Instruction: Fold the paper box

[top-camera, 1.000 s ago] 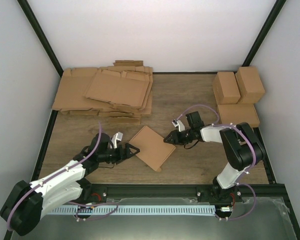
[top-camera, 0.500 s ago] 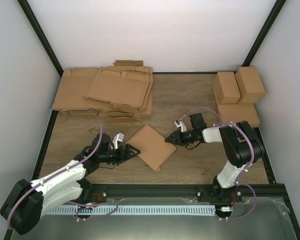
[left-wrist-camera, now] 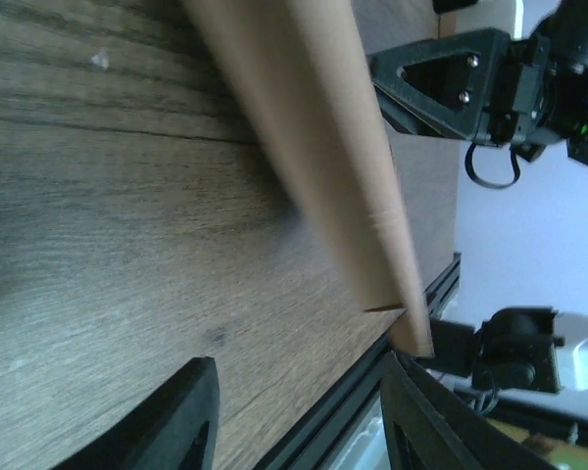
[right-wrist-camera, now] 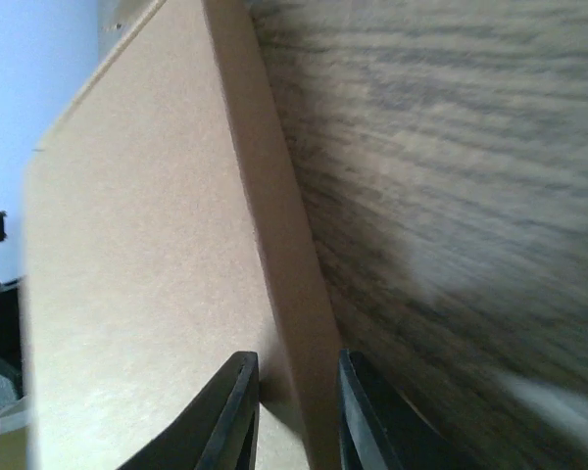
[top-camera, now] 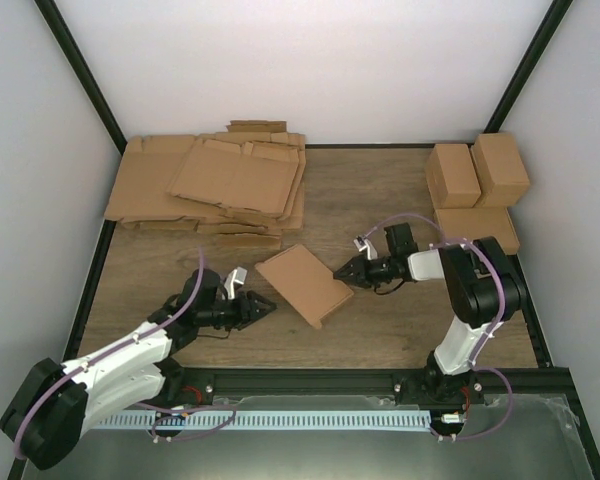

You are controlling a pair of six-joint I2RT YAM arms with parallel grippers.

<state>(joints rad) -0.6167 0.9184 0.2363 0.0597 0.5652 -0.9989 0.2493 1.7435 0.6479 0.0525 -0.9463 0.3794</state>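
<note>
Paper box, mid-frame, stood tilted with the right gripper clamped on its edge; the left gripper, jaws apart nearby, probably needed to grasp the free side next.

Brown paper box — flat, tilted, mid-table

— A home, or a shop?
— Neither. A robot lab, a closed test cell by the look of it.
— Going by what?
— Bare white walls set in black frame posts. A left arm and a right arm bolted to a metal rail at the edge of a wooden table, purple cables looped along them. Stock besides: a pile of flat cardboard sheets and a few made-up boxes off to the side.
</note>
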